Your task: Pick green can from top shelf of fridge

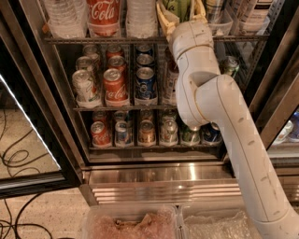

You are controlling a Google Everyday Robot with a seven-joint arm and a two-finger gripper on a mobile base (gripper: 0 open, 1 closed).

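Green can [178, 5], tall and pale with dark streaks, stands on the top shelf [107, 40] of the open fridge [154, 175]. It is to the right of the red Coca-Cola bottle [103, 14], with one clear water bottle [141, 16] between them, and its top is cut off by the upper edge of the view. The gripper [181, 7] is at the can, its cream jaws narrowed against the can's two sides and holding it, while the white arm [219, 116] reaches up to it from the lower right of the Coca-Cola bottle.
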